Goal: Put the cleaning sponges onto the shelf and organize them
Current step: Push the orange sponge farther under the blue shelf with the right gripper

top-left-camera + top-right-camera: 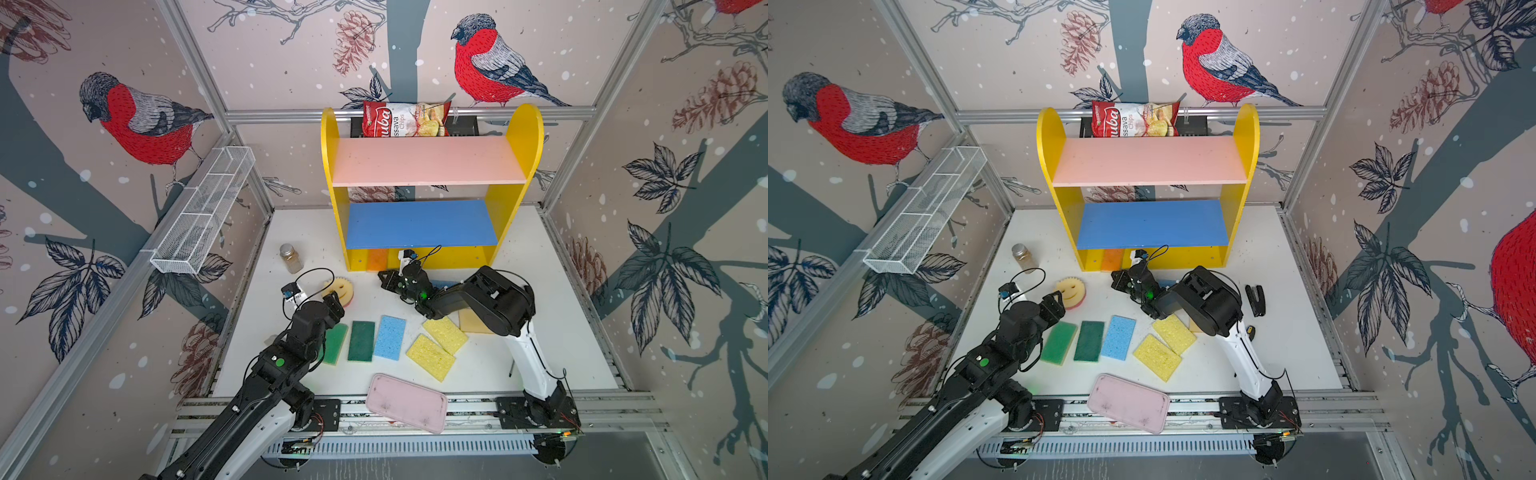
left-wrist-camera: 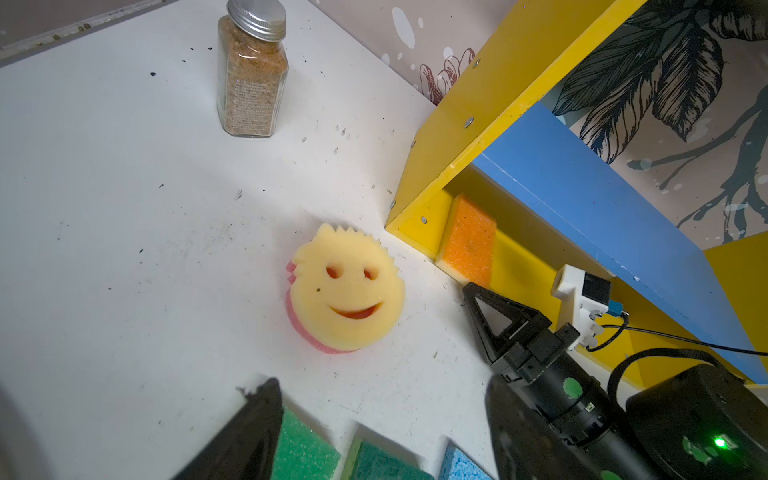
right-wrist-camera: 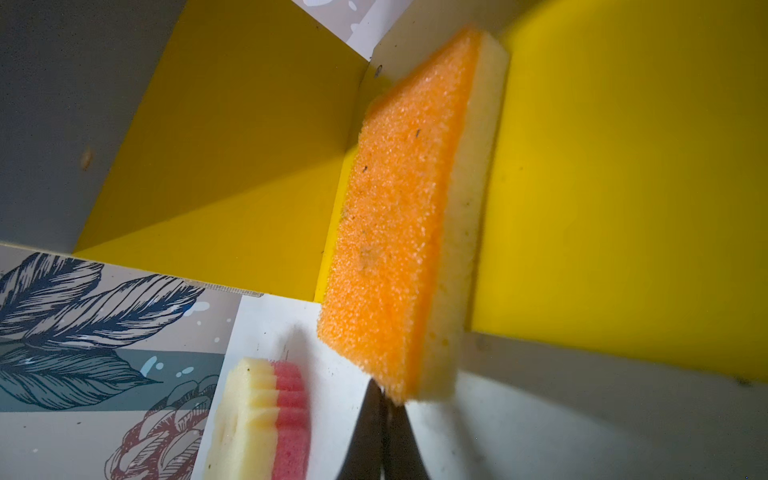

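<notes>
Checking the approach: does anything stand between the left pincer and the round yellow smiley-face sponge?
Nothing visible: only bare white table separates the open left pincer from the round yellow-pink smiley-face sponge.

Place: a robot test cell in a lab.
Frame: bare aluminium profile rails (image 1: pixel 274 115) run along the back and up the corners around me.
Walls: flat panels papered with a red bullfinch print (image 1: pixel 137 120), like a backdrop.
Mounting: my two arms stand on black base plates (image 1: pixel 509 413) bolted to a front rail, above a slotted grey cable duct (image 1: pixel 415 446).
Bench: a white board bench (image 1: pixel 573 324), speckled with marks, with household props staged on it.
</notes>
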{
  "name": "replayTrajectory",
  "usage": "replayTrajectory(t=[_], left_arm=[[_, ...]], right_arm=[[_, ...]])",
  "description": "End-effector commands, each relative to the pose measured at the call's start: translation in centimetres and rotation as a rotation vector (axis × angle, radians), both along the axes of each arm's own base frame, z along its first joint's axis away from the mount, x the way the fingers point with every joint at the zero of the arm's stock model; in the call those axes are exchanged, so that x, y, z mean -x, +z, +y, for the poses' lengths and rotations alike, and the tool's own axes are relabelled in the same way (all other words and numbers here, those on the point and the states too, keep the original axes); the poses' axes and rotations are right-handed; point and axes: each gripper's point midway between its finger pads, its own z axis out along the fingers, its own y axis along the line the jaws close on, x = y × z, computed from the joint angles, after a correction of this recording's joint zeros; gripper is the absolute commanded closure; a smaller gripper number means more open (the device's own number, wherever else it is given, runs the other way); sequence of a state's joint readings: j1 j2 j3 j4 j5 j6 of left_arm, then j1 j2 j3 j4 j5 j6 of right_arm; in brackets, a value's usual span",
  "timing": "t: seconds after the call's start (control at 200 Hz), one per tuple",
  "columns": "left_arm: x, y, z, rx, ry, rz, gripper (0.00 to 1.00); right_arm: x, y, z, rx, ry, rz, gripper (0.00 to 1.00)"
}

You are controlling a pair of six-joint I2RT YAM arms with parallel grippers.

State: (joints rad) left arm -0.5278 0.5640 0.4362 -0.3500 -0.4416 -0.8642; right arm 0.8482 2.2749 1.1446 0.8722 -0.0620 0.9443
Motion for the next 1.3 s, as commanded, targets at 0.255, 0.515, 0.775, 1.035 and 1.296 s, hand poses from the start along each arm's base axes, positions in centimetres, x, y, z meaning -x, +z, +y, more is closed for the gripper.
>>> replayTrajectory(t=[0.255, 0.515, 0.775, 1.035, 1.296], left_arm=[[-0.1, -0.5, -0.2, 0.012, 0.0, 0.008, 0.24], [0.1, -0.9, -0.1, 0.016, -0.002, 0.013, 0.24], [0.0, -1.2, -0.2, 0.022, -0.002, 0.016, 0.24], [0.0, -1.2, -0.3, 0.024, -0.005, 0.018, 0.24], [0.1, -1.4, -0.3, 0.025, -0.004, 0.02, 0.24]], right_arm=[[-1.1, -2.2, -0.8, 0.063, -0.075, 0.067, 0.98], [-1.9, -3.1, -1.1, 0.06, -0.11, 0.096, 0.97], [-1.9, -3.2, -0.4, 0.057, -0.094, 0.101, 0.97], [-1.8, -3.1, -0.3, 0.078, -0.081, 0.091, 0.97], [-1.5, -3.0, -0.5, 0.057, -0.086, 0.099, 0.96]])
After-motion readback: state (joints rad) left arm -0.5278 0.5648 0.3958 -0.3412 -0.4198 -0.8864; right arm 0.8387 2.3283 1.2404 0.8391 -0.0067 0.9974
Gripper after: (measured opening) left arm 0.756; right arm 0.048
